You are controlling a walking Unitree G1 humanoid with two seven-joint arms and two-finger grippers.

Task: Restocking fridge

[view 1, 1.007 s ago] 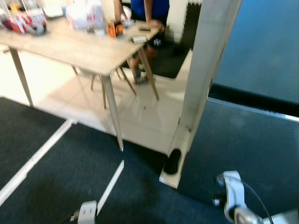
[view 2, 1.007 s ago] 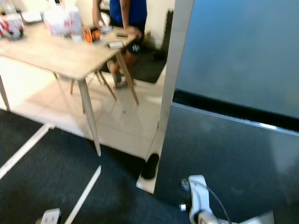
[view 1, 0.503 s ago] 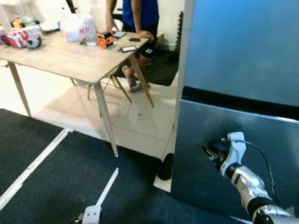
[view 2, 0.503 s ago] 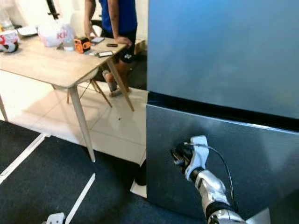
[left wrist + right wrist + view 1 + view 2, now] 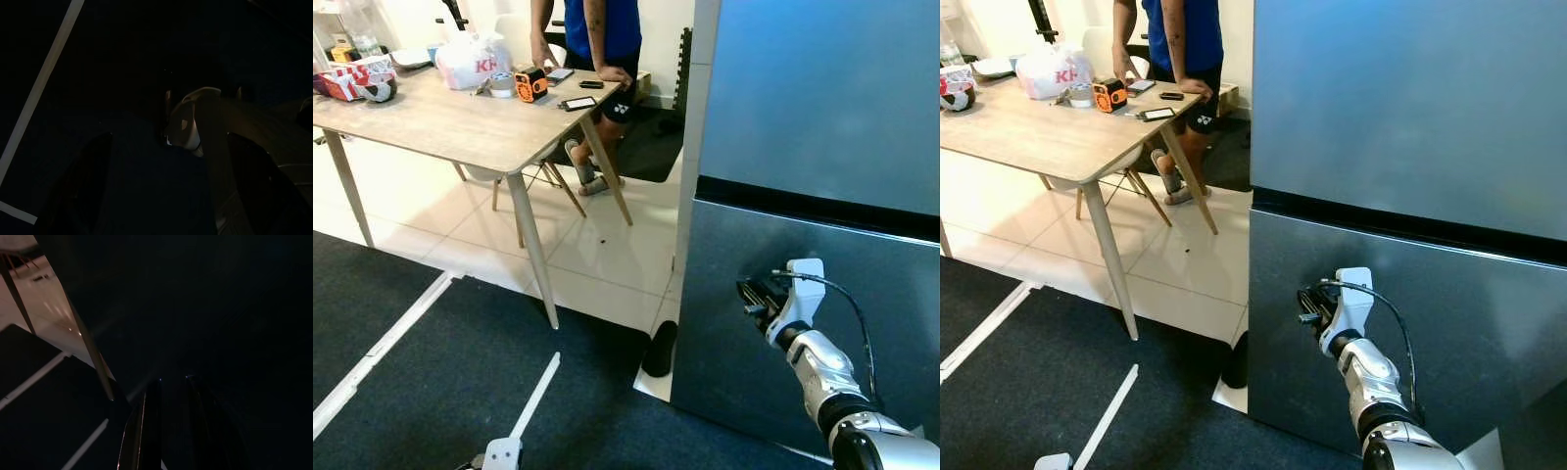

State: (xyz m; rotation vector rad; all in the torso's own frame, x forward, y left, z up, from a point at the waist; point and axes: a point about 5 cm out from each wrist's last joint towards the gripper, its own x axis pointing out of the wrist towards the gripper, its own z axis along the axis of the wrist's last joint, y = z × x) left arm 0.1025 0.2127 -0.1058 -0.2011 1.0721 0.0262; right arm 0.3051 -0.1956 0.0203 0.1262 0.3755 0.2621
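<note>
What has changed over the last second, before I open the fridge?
The head camera swung up and right, bringing more of the fridge into view. The right arm rose from the bottom edge; the right pincer now sits in front of the lower door, near its left edge, holding nothing. The left pincer hangs idle. The table, its clutter and the person beside it look unchanged.
</note>
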